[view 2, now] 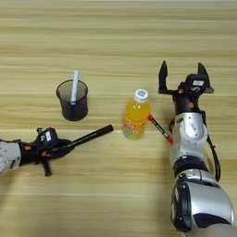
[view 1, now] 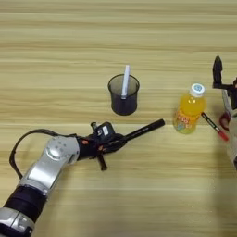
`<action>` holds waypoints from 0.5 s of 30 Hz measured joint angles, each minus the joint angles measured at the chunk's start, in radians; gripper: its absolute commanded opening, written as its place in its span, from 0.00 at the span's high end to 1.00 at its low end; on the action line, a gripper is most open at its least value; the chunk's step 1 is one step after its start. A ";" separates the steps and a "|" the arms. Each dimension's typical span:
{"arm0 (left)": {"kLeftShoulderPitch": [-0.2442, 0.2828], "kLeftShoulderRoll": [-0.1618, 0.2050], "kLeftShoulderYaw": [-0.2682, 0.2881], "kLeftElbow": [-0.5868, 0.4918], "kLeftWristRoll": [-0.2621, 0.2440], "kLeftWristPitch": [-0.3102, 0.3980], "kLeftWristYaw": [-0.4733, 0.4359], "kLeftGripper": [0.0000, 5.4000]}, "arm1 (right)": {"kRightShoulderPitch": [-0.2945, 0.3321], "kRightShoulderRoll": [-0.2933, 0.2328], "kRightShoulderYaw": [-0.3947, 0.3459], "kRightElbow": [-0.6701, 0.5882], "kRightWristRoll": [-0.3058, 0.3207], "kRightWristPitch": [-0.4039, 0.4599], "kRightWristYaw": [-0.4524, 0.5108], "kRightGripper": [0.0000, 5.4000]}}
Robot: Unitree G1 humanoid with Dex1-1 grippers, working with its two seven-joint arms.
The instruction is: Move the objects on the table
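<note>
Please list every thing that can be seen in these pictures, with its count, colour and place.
table: one, light wood, fills the whole view.
cup: one, dark and see-through, standing left of the centre.
white stick: one, white, standing tilted inside the cup.
bottle: one, orange drink with a white cap, upright, right of the cup.
black marker: one, all black, lying in front of the cup, its near end in the left hand.
red-capped pen: one, black with a red end, lying between the bottle and the right arm.
left hand: one, black, front left, shut on the black marker.
right hand: one, black, right of the bottle, fingers open and holding nothing.
</note>
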 measured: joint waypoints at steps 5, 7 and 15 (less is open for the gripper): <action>-0.001 0.046 0.048 -0.095 -0.005 0.004 -0.001 0.88 | 0.000 0.001 0.001 -0.001 0.000 0.000 -0.001 0.00; -0.007 0.066 0.075 -0.149 -0.012 0.005 -0.003 0.88 | 0.000 0.002 0.001 -0.001 0.000 0.000 -0.001 0.00; -0.019 0.092 0.136 -0.233 -0.055 0.052 -0.007 0.88 | 0.000 0.003 0.001 -0.001 -0.001 0.000 -0.001 0.00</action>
